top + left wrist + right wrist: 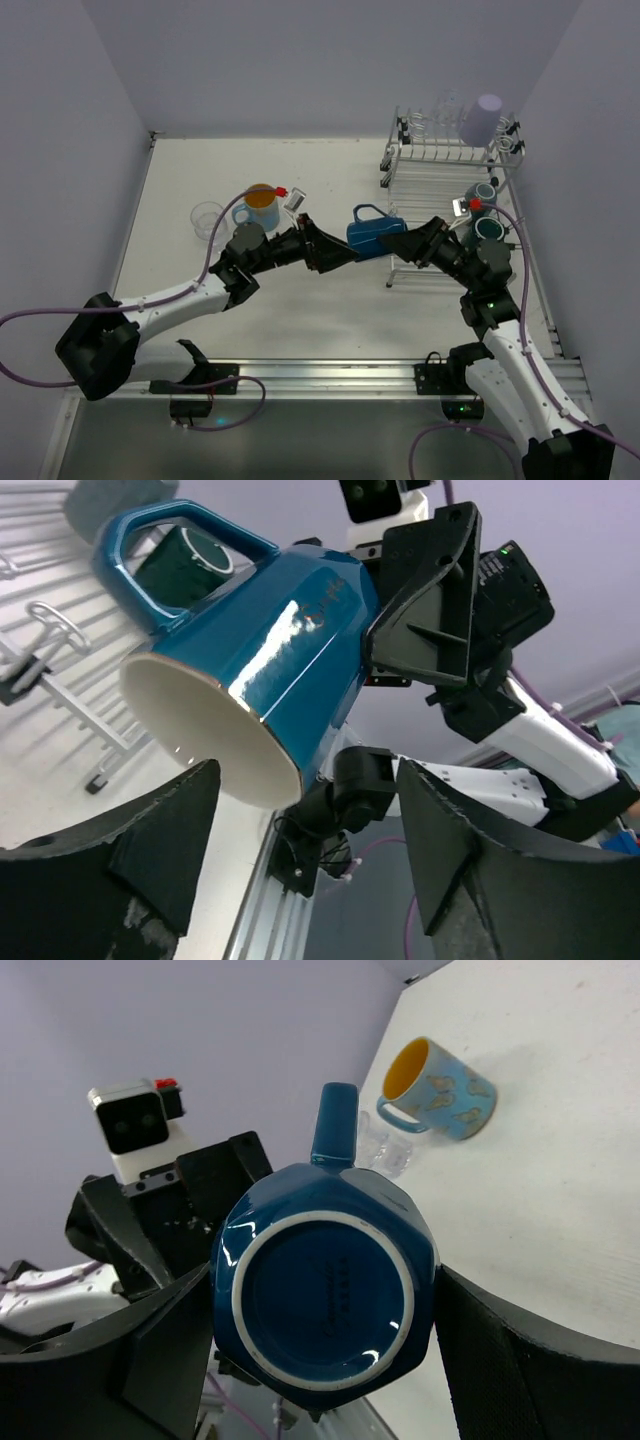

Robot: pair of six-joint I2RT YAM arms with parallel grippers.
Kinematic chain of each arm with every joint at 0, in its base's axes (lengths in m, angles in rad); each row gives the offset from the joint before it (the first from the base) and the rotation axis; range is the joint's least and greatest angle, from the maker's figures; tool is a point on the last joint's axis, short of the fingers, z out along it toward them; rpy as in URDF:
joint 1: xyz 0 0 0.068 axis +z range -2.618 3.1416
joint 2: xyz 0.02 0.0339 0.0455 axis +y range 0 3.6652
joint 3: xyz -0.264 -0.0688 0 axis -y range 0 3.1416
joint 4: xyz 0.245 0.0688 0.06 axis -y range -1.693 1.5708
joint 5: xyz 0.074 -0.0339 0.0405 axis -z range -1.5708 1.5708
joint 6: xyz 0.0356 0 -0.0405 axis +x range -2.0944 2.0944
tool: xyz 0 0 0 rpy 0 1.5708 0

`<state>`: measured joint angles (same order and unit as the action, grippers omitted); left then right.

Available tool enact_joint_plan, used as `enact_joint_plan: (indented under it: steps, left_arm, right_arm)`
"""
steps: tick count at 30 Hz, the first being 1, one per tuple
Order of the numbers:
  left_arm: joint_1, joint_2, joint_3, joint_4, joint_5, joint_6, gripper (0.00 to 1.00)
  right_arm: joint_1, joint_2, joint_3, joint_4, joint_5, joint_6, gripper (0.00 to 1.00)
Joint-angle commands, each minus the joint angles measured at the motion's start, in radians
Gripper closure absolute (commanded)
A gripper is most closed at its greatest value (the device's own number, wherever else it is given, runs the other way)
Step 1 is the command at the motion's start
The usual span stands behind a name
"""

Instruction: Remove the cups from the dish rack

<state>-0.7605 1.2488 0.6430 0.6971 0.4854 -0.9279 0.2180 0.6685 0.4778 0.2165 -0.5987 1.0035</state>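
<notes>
with the right tool gripping the mug, we should close the wide left tool squarely on its rim before releasing.

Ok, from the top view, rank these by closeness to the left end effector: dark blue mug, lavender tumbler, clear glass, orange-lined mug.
1. dark blue mug, at the tips of the left end effector.
2. orange-lined mug, behind and left.
3. clear glass, farther left.
4. lavender tumbler, far right, atop the dish rack.
</notes>
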Motion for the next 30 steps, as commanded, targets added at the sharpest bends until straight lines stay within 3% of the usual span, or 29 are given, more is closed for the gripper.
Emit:
enact_joint_plan:
  steps: [1, 4, 7, 9, 10, 12, 13, 14, 16, 17, 18, 24, 26, 30]
  left_arm:
    - [-0.028, 0.023, 0.01, 0.156, 0.033, -0.048, 0.26]
    - [-0.036, 0.04, 0.006, 0.189, 0.035, -0.06, 0.34]
    - [-0.04, 0.047, 0.009, 0.226, 0.027, -0.066, 0.47]
    - [-0.042, 0.046, 0.01, 0.226, 0.016, -0.06, 0.62]
    - [-0.042, 0.046, 0.009, 0.226, 0.013, -0.057, 0.78]
    - [-0.042, 0.038, -0.003, 0.217, 0.004, -0.045, 0.97]
    - [-0.042, 0.026, -0.008, 0.211, -0.008, -0.039, 1.0]
    - [-0.043, 0.017, -0.014, 0.199, -0.013, -0.023, 1.0]
    - [-0.042, -0.02, -0.026, 0.168, -0.024, 0.001, 1.0]
    - [-0.042, -0.037, -0.026, 0.098, -0.036, 0.045, 1.0]
    - [-0.042, -0.057, -0.014, 0.037, -0.05, 0.078, 1.0]
    - [-0.04, -0.18, 0.163, -0.568, -0.347, 0.34, 1.0]
    - [-0.04, -0.137, 0.243, -0.748, -0.421, 0.411, 1.0]
    - [-0.04, 0.003, 0.479, -0.947, -0.543, 0.509, 1.0]
  right_arm:
    - [0.032, 0.009, -0.019, 0.227, -0.07, 0.112, 0.73]
    - [0.081, 0.04, -0.034, 0.27, -0.056, 0.125, 0.72]
    - [0.127, 0.085, -0.047, 0.31, -0.039, 0.136, 0.71]
    - [0.149, 0.108, -0.067, 0.346, -0.027, 0.145, 0.71]
    - [0.155, 0.109, -0.077, 0.357, -0.017, 0.161, 0.71]
    - [0.161, 0.108, -0.123, 0.412, 0.013, 0.185, 0.65]
    - [0.162, 0.108, -0.134, 0.431, 0.019, 0.201, 0.6]
    - [0.162, 0.105, -0.143, 0.445, 0.025, 0.204, 0.44]
    - [0.161, 0.092, -0.15, 0.434, 0.055, 0.189, 0.25]
    - [0.161, 0.085, -0.145, 0.384, 0.068, 0.182, 0.1]
    - [0.161, 0.076, -0.13, 0.341, 0.085, 0.172, 0.05]
    - [0.159, -0.024, -0.022, -0.052, 0.359, -0.008, 0.01]
    - [0.159, -0.038, 0.004, -0.158, 0.446, -0.066, 0.01]
    - [0.159, -0.053, 0.061, -0.282, 0.504, -0.143, 0.01]
